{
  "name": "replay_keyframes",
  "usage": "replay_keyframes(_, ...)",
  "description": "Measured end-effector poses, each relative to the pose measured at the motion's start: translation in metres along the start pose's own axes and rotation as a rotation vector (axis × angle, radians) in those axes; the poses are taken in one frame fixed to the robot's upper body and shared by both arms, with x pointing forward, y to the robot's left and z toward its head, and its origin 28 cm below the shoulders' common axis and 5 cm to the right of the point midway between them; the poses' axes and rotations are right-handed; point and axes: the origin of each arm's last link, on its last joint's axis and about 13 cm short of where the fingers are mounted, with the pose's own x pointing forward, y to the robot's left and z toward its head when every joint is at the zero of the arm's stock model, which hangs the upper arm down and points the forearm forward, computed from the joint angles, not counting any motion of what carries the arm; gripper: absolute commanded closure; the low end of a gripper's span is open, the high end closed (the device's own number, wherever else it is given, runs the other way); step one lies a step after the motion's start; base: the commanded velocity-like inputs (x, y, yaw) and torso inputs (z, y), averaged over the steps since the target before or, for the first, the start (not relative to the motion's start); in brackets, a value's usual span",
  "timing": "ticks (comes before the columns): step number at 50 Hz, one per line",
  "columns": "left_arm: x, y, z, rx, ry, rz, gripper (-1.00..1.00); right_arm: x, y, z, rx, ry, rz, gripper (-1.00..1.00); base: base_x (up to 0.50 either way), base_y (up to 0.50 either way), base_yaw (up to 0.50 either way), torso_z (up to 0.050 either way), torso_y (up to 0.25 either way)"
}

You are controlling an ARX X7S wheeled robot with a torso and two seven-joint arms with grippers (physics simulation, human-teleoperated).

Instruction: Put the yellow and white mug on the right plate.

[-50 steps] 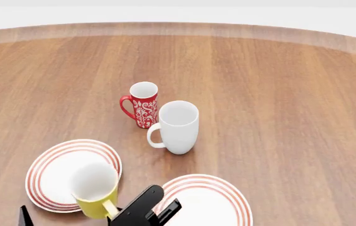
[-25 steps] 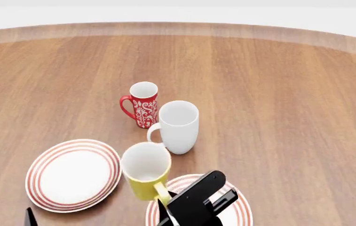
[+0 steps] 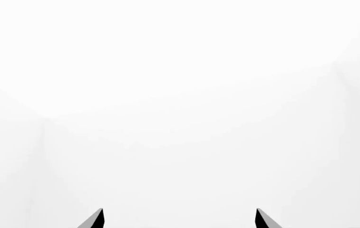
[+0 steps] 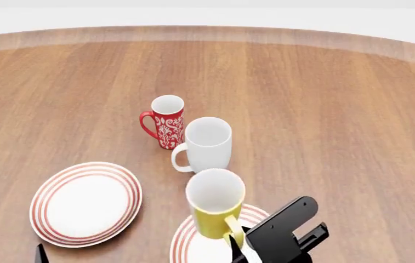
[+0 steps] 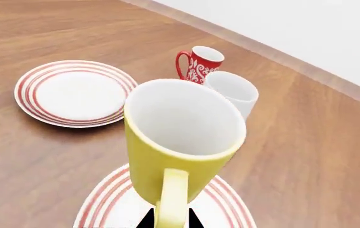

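Observation:
The yellow and white mug [image 4: 215, 207] is held upright by its yellow loop handle in my right gripper [image 4: 235, 241], above the far rim of the right plate [image 4: 181, 241]. In the right wrist view the mug [image 5: 180, 142] fills the middle, the fingertips [image 5: 147, 220] clamp the handle, and the right plate [image 5: 113, 209] lies under it. My left gripper [image 3: 178, 219] shows only two open fingertips against blank white; a dark tip of that arm [image 4: 41, 253] sits at the head view's lower left.
The left plate [image 4: 86, 203] lies beside the right one. An all-white mug [image 4: 207, 147] stands just beyond the yellow mug, and a red floral mug [image 4: 166, 121] stands behind it. The wooden table [image 4: 339, 109] stretches away to its far edge.
My right gripper has carried the yellow mug to the right, from over the left plate's near edge to above the right plate. The left arm has barely moved.

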Motion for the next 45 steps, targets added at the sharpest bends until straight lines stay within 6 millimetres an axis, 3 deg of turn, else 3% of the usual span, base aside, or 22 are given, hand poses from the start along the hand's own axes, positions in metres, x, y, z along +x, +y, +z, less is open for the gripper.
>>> replay_keyframes(12,0.001,0.0,0.0,0.003,0.004,0.001,-1.0,-0.013,-0.013,-0.007,0.028,0.043,-0.049,1.0,0.0,0.0,0.0,0.0,0.0)
replay_keyframes(24,0.002,0.0,0.0,0.008,0.014,0.003,-1.0,-0.027,-0.014,-0.013,0.097,0.08,-0.05,1.0,0.0,0.0,0.0,0.0,0.0)
replay_keyframes(45,0.0,-0.001,-0.001,0.008,0.018,-0.008,-1.0,-0.027,-0.022,-0.008,0.128,0.069,-0.042,1.0,0.0,0.0,0.0,0.0,0.0)
